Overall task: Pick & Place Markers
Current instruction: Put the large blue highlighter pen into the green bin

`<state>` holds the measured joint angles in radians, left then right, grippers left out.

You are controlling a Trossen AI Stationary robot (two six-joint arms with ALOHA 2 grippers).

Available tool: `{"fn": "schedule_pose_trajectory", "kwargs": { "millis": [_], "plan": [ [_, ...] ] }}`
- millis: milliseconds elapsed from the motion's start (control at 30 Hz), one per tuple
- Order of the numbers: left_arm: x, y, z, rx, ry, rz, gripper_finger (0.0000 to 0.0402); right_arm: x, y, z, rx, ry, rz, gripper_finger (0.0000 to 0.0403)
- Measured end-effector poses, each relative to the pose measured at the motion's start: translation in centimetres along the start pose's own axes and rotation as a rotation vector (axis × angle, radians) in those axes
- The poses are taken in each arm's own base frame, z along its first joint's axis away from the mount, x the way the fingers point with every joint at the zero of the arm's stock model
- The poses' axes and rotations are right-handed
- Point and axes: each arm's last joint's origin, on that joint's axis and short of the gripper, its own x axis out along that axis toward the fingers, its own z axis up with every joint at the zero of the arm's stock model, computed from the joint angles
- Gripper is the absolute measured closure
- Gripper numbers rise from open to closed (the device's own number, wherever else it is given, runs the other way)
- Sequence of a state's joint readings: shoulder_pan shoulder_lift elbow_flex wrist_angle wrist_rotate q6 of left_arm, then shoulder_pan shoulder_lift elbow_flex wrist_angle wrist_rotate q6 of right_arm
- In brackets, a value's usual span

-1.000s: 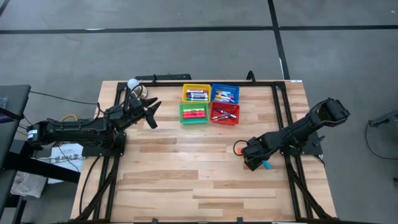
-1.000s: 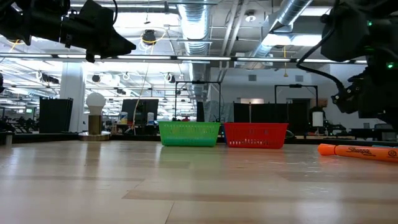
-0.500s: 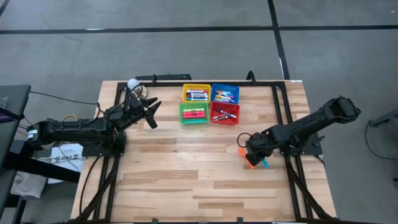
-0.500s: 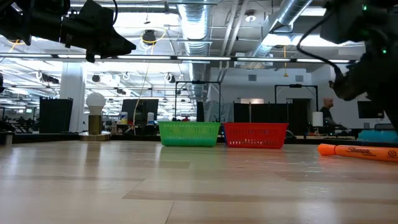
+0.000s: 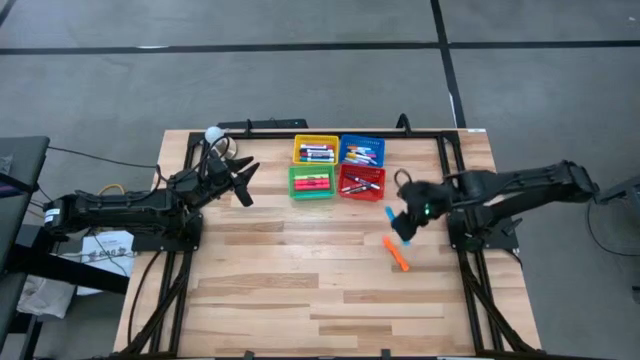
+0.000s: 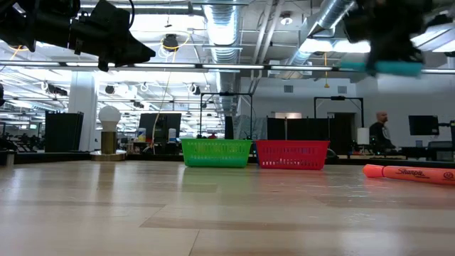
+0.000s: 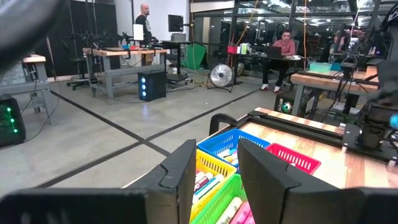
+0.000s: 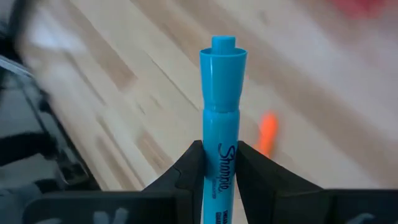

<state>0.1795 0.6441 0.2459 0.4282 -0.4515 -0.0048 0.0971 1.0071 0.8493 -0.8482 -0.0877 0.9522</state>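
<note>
A blue marker (image 8: 222, 118) sticks out from my right gripper (image 5: 402, 226), which is shut on it high above the table, near the red basket (image 5: 362, 183). In the low view the same blue marker (image 6: 387, 67) shows level and blurred. An orange marker (image 5: 397, 253) lies flat on the wood below it. The yellow (image 5: 316, 151), blue (image 5: 362, 150), green (image 5: 313, 182) and red baskets hold several markers. My left gripper (image 5: 243, 182) hovers open left of the green basket, its fingers (image 7: 186, 171) apart with nothing between them. My right gripper pinches the blue marker's printed barrel (image 8: 221, 171) between its two fingers. The marker runs across the fingers and its capped end (image 8: 222, 56) sticks out to one side of them. The fingers slant down toward the table. The marker is lifted clear of the wood.
The four baskets stand in a square at the table's far middle. A white knob (image 5: 213, 133) stands at the far left corner. Black rails (image 5: 455, 190) run along the table's right side. Bare wood (image 5: 300, 280) spreads across the middle and near half.
My right gripper has risen from the table and swung toward the far edge and the baskets, tipping as it went. The blue marker, which lay on the wood beside the orange one, is now lifted clear with it. The orange marker stays where it was.
</note>
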Motion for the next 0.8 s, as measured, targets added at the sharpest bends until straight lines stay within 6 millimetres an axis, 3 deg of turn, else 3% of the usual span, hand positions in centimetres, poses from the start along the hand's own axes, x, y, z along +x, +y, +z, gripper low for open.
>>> {"fn": "schedule_pose_trajectory", "kwargs": {
  "millis": [233, 467, 633, 800],
  "plan": [
    [0.0, 0.0, 0.0, 0.000, 0.000, 0.000, 0.0284, -3.0, 1.5, 3.7, -0.185, -0.265, 0.122, 0.0336],
    [0.0, 0.0, 0.0, 0.000, 0.000, 0.000, 0.0284, -4.2, 1.8, 6.3, -0.279, -0.433, 0.244, 0.0336],
    [0.0, 0.0, 0.0, -0.001, 0.000, 0.000, 0.0284, -3.8, 1.3, 7.6, -0.299, -0.436, 0.257, 0.0336],
    [0.0, 0.0, 0.0, 0.000, 0.000, 0.000, 0.0284, -2.0, 1.4, 9.3, -0.342, -0.434, 0.258, 0.0336]
  ]
}}
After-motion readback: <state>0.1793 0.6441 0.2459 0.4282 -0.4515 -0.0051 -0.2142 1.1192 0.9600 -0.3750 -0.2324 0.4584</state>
